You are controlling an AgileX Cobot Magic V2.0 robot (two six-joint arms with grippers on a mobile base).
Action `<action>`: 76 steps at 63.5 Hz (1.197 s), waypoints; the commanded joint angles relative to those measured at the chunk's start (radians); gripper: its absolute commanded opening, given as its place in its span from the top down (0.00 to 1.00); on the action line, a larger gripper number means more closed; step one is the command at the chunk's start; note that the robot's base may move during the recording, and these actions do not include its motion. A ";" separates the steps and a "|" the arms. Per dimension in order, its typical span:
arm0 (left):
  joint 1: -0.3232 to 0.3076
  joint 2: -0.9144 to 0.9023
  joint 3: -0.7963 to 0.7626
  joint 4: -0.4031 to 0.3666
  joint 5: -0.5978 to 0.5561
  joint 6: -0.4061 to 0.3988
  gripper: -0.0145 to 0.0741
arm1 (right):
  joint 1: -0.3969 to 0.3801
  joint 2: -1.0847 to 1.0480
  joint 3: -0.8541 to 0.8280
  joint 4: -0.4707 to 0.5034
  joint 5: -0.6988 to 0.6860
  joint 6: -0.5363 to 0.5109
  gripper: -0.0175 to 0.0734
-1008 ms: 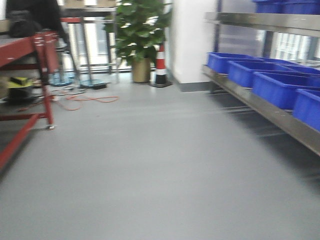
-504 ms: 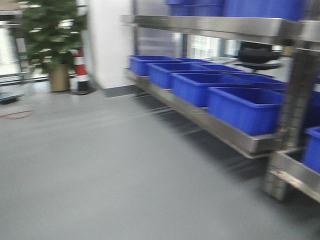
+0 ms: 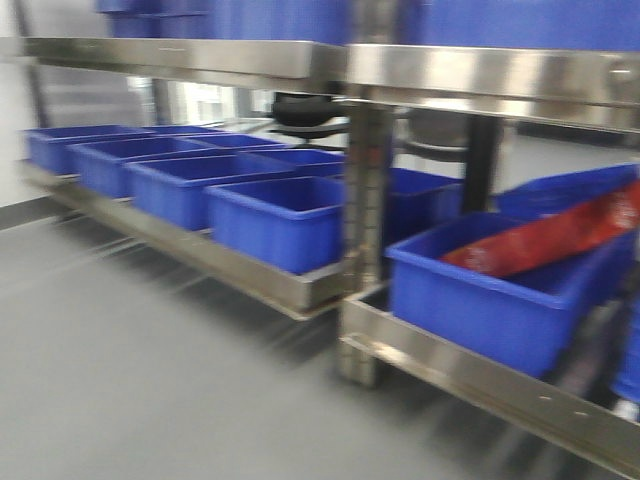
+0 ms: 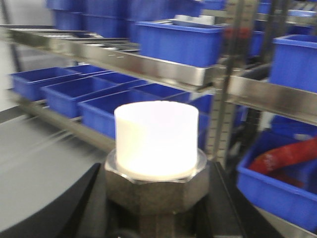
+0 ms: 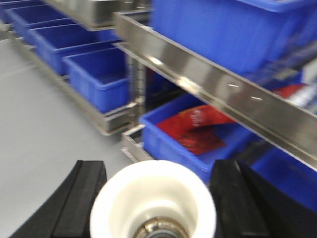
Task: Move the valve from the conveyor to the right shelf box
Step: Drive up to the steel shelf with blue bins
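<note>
Holding the valve in the left gripper, pinched at the metal nut, white cap pointing out front, so as not to drop it on the way. Holding a second valve by its white part in the right gripper, snug between black pads. No conveyor in sight. Facing the shelf and its blue boxes, close by, likely to put a valve in one. Seeing a red bag in the right-hand box.
</note>
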 commanded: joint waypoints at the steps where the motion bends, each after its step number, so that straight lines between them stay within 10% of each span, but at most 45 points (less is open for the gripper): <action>1: -0.006 -0.005 -0.005 -0.003 -0.056 -0.005 0.96 | -0.002 -0.010 -0.015 0.000 -0.076 -0.008 0.98; 76: -0.006 -0.005 -0.005 -0.003 -0.056 -0.005 0.96 | -0.002 -0.010 -0.015 0.000 -0.076 -0.008 0.98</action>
